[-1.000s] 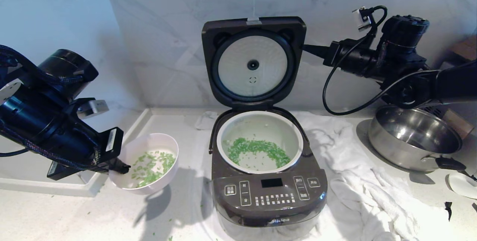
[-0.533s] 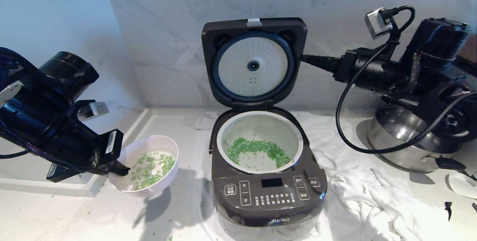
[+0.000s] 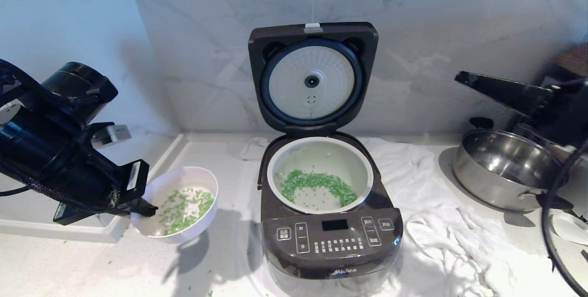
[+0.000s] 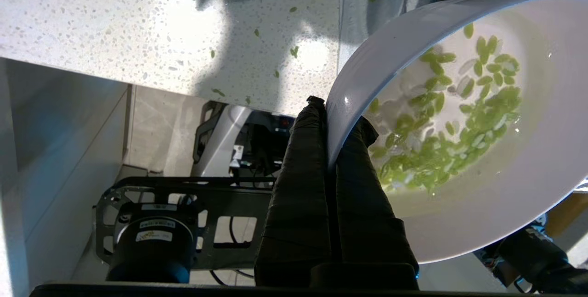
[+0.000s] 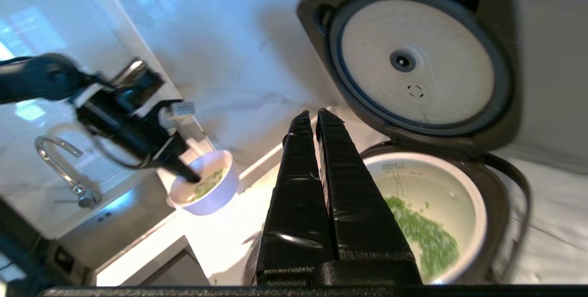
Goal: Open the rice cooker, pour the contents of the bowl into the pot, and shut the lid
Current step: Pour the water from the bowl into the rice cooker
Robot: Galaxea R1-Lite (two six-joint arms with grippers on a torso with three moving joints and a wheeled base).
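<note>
**Right arm pulls away from the open lid while the bowl waits, half emptied**

Marble walls back a pale speckled tabletop (image 3: pixel 92 265) where the rice cooker (image 3: pixel 331 237) stands in the middle, its lid (image 3: pixel 313 76) upright against the far wall with the white dimpled disc facing forward.

What has changed is on the right. A second ago the right gripper (image 5: pixel 316 118) reached in beside the lid's right edge; now that arm has swung back to the far right, above the steel pot (image 3: pixel 510 168), well apart from the lid. Its jaws are pressed together, holding nothing. The lid has not moved and stands open on its own.

On the left, little has shifted. The left gripper (image 3: pixel 149 210) stays clamped on the near-left rim of the bowl (image 3: pixel 177 205), holding it tilted just left of the cooker, about as high as before. Green contents (image 3: pixel 183 207) remain in the bowl, and more lie in the inner pot (image 3: pixel 320 175). A few bits are scattered on the tabletop.

Judging from this, opening is finished and pouring is only partly done: the bowl must return over the pot, then the lid needs closing.
</note>
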